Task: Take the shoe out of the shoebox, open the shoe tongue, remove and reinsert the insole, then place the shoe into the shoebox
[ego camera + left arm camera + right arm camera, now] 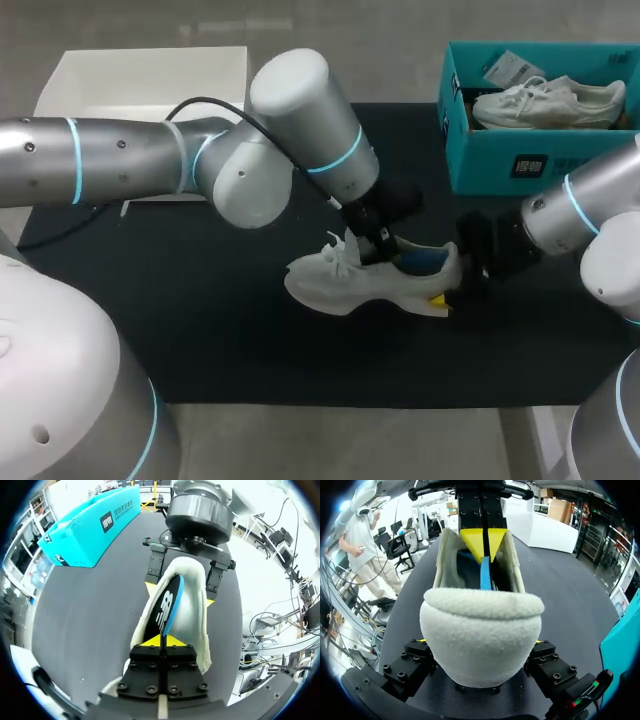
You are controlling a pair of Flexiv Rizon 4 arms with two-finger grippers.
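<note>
Steadying the white knit sneaker [370,282] on the black mat [200,310] with the right gripper [482,667] clamped across its heel, pinching its black, blue-edged insole [167,605] edgewise in the closed left gripper [162,642].

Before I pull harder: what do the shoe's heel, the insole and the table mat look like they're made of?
The shoe: soft off-white textile, fuzzy and matte, probably knit or fleece-like; nap visible on the heel.
The insole: thin, flexible, likely foam, black fabric-looking top, blue edge; it stands curved.
The mat: dark, matte, likely rubber or felt; no glare.
</note>
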